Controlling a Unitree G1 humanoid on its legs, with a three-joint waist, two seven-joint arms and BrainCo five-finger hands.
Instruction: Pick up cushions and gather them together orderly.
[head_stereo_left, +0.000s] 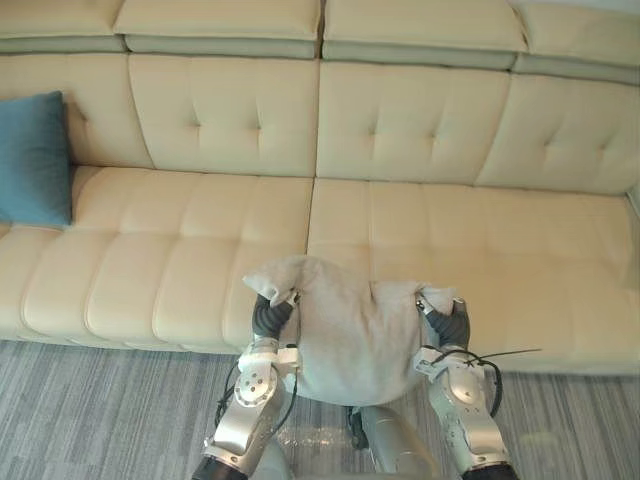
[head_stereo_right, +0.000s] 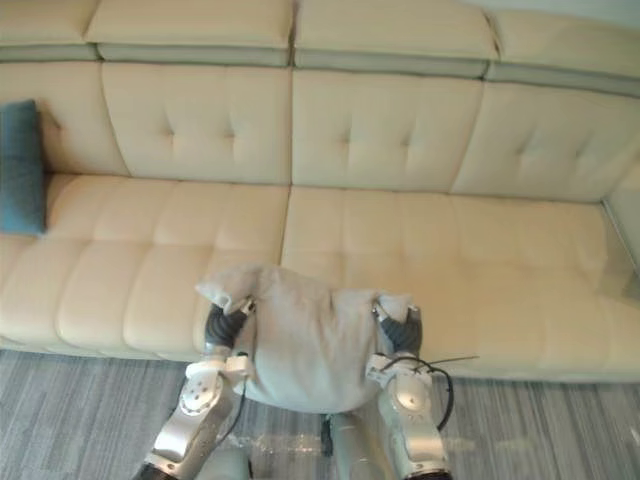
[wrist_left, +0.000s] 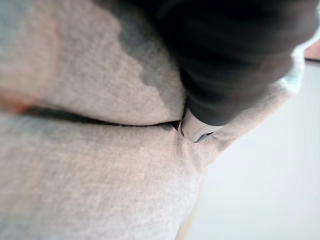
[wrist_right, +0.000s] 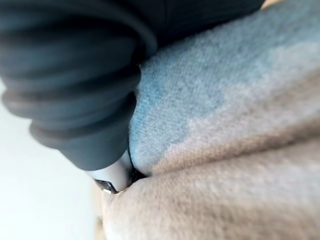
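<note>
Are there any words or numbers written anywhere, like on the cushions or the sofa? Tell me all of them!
There is nothing to read in these pictures.
Grey cushion: plain cloth, no label showing.
Blue cushion: plain, no writing.
Sofa: plain cream, only seams and button dimples.
Carpet: grey stripes, no signs.
Left hand and right hand at the grey cushion's sides: no print to be seen.

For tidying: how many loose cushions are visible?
2: a grey fabric cushion between the left hand and right hand; a teal cushion at the cream sofa's left end. Others possibly off-frame.
</note>
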